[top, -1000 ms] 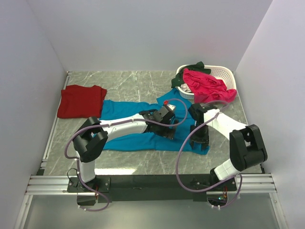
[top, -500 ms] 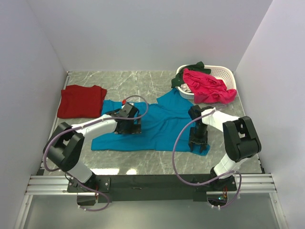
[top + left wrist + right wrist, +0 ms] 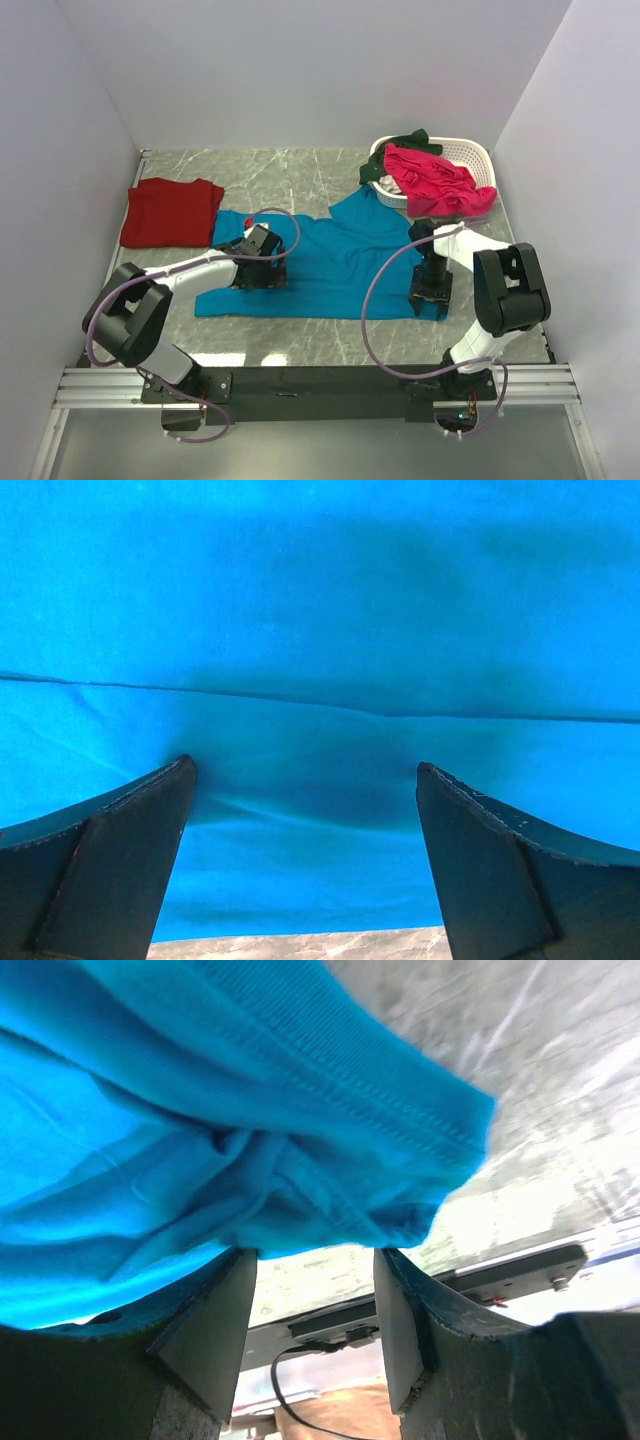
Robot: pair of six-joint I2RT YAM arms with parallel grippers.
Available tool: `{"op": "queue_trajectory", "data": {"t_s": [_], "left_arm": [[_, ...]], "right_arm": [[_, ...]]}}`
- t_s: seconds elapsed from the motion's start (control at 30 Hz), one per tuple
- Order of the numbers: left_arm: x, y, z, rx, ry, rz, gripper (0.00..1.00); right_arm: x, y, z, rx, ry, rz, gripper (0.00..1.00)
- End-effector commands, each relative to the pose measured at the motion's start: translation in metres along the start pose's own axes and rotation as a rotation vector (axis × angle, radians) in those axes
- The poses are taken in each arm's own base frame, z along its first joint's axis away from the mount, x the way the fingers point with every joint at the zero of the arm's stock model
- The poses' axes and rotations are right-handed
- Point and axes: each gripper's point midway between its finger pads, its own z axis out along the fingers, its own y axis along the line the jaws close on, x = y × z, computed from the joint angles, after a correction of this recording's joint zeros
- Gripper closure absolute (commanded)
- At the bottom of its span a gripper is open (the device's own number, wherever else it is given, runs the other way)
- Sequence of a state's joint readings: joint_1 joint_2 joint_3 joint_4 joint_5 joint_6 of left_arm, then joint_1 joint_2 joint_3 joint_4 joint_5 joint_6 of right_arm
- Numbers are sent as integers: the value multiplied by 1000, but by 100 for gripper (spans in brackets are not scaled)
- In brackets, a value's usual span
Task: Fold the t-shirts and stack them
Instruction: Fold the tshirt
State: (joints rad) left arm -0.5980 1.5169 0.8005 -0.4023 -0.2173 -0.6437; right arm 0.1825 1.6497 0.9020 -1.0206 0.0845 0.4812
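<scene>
while pressing both tips onto the teal-blue t-shirt (image 3: pixel 330 262), spread flat centrally, stands splayed wide and grasps nothing: left gripper (image 3: pixel 303 768). at that shirt's bunched near-right corner, parted, released: right gripper (image 3: pixel 315 1255). folded at far left, dark red t-shirt (image 3: pixel 170 212); heaped over the white basket (image 3: pixel 470 151), pink t-shirt (image 3: pixel 435 180) and dark green t-shirt (image 3: pixel 410 138).

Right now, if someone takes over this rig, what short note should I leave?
Left gripper: open, pressed down on the teal-blue t-shirt.
Right gripper: open at that shirt's bunched near-right corner; nothing seems gripped.
Done: dark red t-shirt lies folded, far left.
The teal-blue one is spread in the middle, folding unfinished; pink t-shirt and dark green t-shirt hang over the white basket, far right.
Left: fold the teal-blue one, stack it on red, then the other two.
</scene>
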Motion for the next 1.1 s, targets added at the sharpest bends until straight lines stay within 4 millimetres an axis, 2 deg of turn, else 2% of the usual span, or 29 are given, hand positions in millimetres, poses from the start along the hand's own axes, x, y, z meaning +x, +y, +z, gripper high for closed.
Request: {"op": "queue_trajectory", "data": {"t_s": [0.0,0.07,0.2,0.27,0.3,0.37,0.4,0.53,0.63,0.77,0.87,0.97,1.07], "left_arm": [[0,9,-2,-40,-6,-38,1],[-13,5,-11,-33,-30,-42,1],[-39,-6,-26,4,-77,-60,1],[-45,-9,-24,10,-80,-66,1],[-44,-8,-16,0,-65,-70,1],[-43,-7,-7,-14,-46,-71,1],[-40,-6,2,-25,-33,-73,1],[-26,-2,21,-47,13,-80,0],[-16,2,28,-59,38,-88,1],[2,10,31,-86,84,-103,1],[15,15,31,-101,118,-122,1],[29,22,30,-119,154,-143,1],[38,22,27,-115,179,-164,1]], "right_arm": [[-22,-8,-23,17,-96,-18,43],[-29,-3,-42,-22,-141,-21,44],[-55,13,-95,-129,-273,-36,44],[-60,31,-107,-198,-296,-67,44],[-67,41,-115,-237,-325,-73,44],[-70,57,-114,-254,-319,-106,45],[-77,66,-111,-259,-326,-115,46],[-76,105,-99,-316,-307,-179,46],[-73,122,-78,-318,-286,-199,47],[-56,119,-41,-272,-223,-193,48],[-44,112,-26,-252,-193,-189,48],[-27,96,-8,-203,-143,-187,48],[-17,90,0,-191,-112,-190,48]]}}
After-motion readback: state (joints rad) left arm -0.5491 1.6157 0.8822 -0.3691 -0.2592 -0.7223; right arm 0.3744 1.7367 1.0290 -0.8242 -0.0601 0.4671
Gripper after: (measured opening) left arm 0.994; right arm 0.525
